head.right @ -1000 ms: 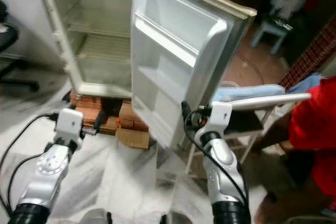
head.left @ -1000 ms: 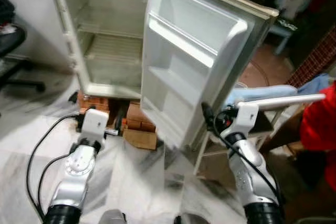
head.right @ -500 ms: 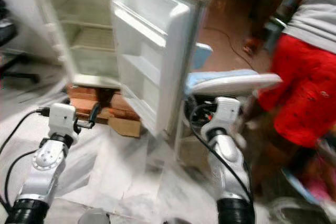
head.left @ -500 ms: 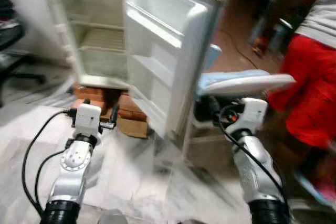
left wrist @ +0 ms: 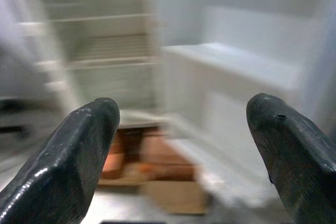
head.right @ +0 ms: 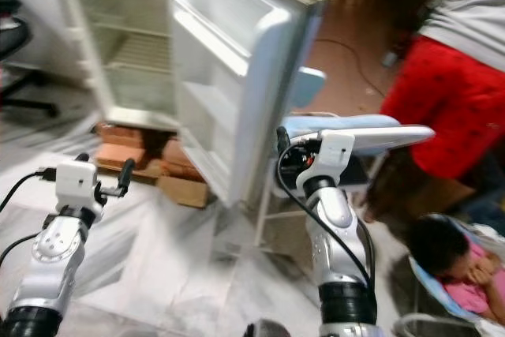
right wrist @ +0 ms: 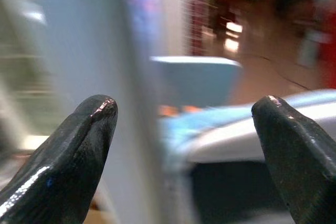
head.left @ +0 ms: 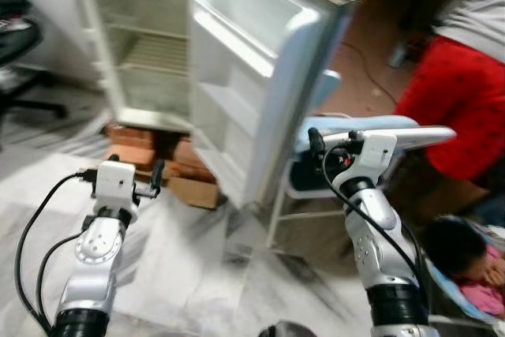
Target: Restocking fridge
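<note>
The white fridge point(head.left: 150, 53) stands open ahead, its wire shelves bare. Its door point(head.left: 252, 76) swings out toward me, and the door racks point(left wrist: 236, 61) hold nothing. My left gripper point(head.left: 134, 168) is raised low in front of the fridge's base, open and empty; in the left wrist view its fingers point(left wrist: 68, 156) are spread wide, facing the fridge interior. My right gripper point(head.left: 335, 149) is held up just right of the door's edge, also open and empty, its fingers point(right wrist: 68, 145) far apart. The picture is blurred.
A light blue seat on a white frame point(head.left: 379, 128) stands right of the door, close to my right arm. A person in red shorts point(head.left: 458, 100) is at the right, a child point(head.left: 461, 254) low on the floor. Bricks point(head.left: 134, 136) and a cardboard box point(head.left: 193, 189) lie under the fridge. A black chair point(head.left: 20, 45) stands left.
The whole view has shifted and blurred as the camera moved. The person in red is now farther left and a child has come into view. Both grippers keep their open pose.
</note>
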`<state>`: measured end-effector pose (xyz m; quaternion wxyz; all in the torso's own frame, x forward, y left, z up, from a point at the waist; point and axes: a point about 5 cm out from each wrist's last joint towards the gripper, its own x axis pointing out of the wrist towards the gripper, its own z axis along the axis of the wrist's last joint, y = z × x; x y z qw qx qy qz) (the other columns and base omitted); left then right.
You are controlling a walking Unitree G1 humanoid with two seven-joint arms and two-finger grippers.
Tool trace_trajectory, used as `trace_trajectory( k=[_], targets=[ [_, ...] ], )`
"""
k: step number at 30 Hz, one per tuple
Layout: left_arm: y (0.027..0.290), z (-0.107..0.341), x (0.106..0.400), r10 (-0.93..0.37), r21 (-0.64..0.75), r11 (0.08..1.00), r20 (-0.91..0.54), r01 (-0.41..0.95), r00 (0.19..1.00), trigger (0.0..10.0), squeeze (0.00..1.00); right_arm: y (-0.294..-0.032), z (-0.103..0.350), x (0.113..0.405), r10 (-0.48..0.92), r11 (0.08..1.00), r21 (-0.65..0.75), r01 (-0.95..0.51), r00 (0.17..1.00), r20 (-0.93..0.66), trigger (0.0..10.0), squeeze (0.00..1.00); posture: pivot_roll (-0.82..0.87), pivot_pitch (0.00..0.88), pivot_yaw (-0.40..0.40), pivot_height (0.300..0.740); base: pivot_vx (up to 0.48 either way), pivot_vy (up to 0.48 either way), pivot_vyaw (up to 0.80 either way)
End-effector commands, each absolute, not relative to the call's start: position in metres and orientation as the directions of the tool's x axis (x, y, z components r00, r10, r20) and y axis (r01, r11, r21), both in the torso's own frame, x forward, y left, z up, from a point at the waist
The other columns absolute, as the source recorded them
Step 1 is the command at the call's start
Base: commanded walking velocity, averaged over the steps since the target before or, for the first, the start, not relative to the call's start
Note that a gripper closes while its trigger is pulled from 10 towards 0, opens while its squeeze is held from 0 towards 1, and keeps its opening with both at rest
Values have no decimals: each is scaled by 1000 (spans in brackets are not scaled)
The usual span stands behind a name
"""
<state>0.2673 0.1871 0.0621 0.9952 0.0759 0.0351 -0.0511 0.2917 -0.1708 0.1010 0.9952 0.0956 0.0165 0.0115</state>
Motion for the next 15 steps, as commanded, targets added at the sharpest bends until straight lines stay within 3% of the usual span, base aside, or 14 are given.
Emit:
trace_trajectory(
  k=[1,7,13,15],
  targets=[
    [198,66,267,-76,176,981,-72,87,995,10000,0,-166,106,295,38,981,193,-35,999,-11,10000,0,40,17,-102,740,435,0,0],
    [198,64,267,-73,180,980,-82,87,994,10000,0,-164,105,296,48,985,167,-45,999,-12,10000,0,41,16,-103,740,389,0,0],
    [197,62,268,-64,195,977,-97,82,993,10000,0,-161,105,298,61,988,140,-60,998,-3,10000,0,47,20,-105,740,0,0,0],
    [198,63,268,-54,200,977,-98,73,994,10000,0,-159,107,300,69,988,137,-69,998,5,10000,0,49,20,-105,740,0,0,491]
  ],
)
